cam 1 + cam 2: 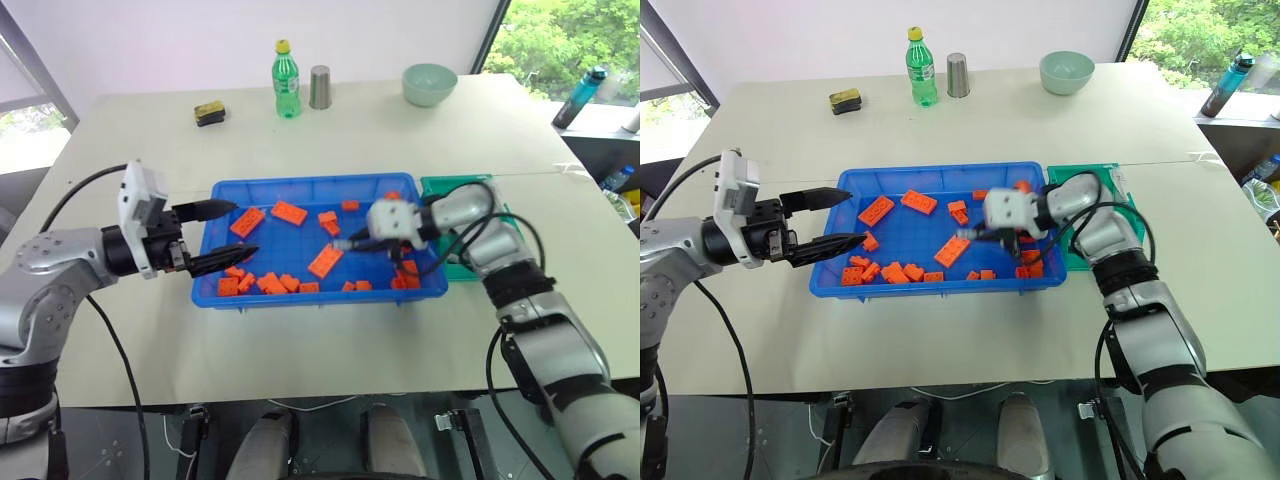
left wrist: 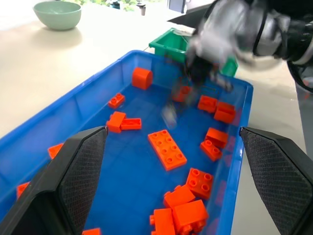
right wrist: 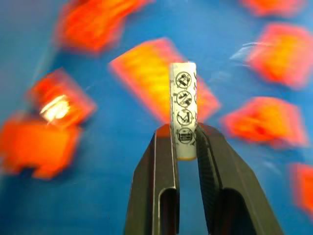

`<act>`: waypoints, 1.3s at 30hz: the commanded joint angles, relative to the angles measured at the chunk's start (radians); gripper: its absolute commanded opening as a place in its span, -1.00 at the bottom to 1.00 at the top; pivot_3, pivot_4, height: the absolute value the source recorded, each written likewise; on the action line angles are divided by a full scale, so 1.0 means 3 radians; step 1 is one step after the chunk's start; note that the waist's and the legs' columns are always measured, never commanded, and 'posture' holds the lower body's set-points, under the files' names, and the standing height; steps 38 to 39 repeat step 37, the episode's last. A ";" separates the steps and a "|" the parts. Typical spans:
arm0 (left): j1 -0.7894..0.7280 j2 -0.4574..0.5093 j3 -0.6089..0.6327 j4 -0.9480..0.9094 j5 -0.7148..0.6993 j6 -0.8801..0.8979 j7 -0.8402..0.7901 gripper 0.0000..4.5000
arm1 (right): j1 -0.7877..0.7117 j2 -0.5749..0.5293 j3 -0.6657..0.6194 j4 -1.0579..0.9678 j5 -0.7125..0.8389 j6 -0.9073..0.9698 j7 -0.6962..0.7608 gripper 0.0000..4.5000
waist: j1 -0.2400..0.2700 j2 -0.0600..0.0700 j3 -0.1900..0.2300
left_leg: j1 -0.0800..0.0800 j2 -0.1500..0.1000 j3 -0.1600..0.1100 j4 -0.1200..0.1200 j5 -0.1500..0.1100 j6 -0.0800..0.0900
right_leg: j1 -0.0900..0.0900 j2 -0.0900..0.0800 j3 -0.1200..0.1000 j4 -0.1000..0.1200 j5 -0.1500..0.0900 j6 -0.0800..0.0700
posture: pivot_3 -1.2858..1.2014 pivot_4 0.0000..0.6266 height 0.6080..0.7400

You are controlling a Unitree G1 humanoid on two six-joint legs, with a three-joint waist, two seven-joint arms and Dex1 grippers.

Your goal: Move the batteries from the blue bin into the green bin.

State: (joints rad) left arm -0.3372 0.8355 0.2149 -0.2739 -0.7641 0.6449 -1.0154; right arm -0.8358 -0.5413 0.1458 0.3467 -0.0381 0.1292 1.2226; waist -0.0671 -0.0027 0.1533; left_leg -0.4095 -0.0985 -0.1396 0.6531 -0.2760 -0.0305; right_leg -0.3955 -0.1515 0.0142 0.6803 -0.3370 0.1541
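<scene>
A battery point(image 3: 183, 115) is clamped upright between the fingers of the right hand point(image 3: 185, 142), which is held above the right part of the blue bin point(image 1: 300, 186) — over the scattered orange bricks point(image 1: 325, 261). The carry step is judged to be in hand: the pick looks done, the drop not yet made. The green bin point(image 1: 440, 186) stands just beside the blue bin's right end. For the next move, the battery would have to be taken rightward over the rim and released inside. The left hand point(image 1: 225, 232) is held wide open at the blue bin's left edge — nothing is gripped.
</scene>
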 commanded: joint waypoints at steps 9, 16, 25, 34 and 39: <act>-0.0220 -0.0032 -0.0035 0.0446 0.0196 -0.0190 -0.0161 1.00 | 0.0918 -0.0471 -0.1468 -0.2193 0.0593 0.2750 -0.1235 -0.99 | 0.0075 0.0000 0.0000 | 0.0000 -0.0002 0.0010 0.0000 -0.0001 0.0001 | -0.0003 -0.0003 0.0007 -0.0002 0.0000 0.0000 | 0.03 -0.52 0.80; -0.0400 -0.0129 -0.0023 0.0667 0.0300 -0.0240 -0.0081 1.00 | 0.1306 -0.0584 -0.1565 -0.2106 0.0620 0.2640 -0.1601 0.09 | 0.0079 0.0000 0.0000 | 0.0000 -0.0004 0.0010 0.0001 -0.0001 0.0003 | -0.0001 -0.0006 0.0007 -0.0002 0.0000 0.0000 | 0.03 -0.52 0.80; -0.0234 0.0028 0.0266 0.0783 0.0354 -0.0251 -0.0041 1.00 | 0.1689 -0.1435 -0.2058 -0.1522 0.1077 0.1789 -0.0626 0.55 | 0.0084 -0.0001 0.0000 | 0.0000 -0.0004 0.0011 0.0000 -0.0002 0.0004 | 0.0000 -0.0005 0.0005 -0.0002 0.0000 0.0000 | 0.03 -0.52 0.80; -0.0073 0.0521 0.0432 0.1079 0.0390 -0.0317 -0.0538 1.00 | 0.2239 -0.2117 -0.2197 -0.0846 0.1457 0.1299 0.0610 0.55 | 0.0070 0.0000 0.0000 | 0.0007 0.0007 0.0016 -0.0002 -0.0003 0.0005 | 0.0018 0.0002 0.0002 -0.0038 0.0000 0.0000 | 0.03 -0.52 0.80; -0.0072 0.0574 0.0447 0.1140 0.0453 -0.0391 -0.0576 1.00 | 0.2095 -0.2096 -0.2078 -0.0758 0.1504 0.1249 0.0607 0.55 | 0.0072 0.0000 0.0001 | 0.0007 0.0008 0.0017 -0.0003 -0.0003 0.0005 | 0.0017 0.0002 0.0002 -0.0038 0.0000 0.0000 | 0.03 -0.52 0.80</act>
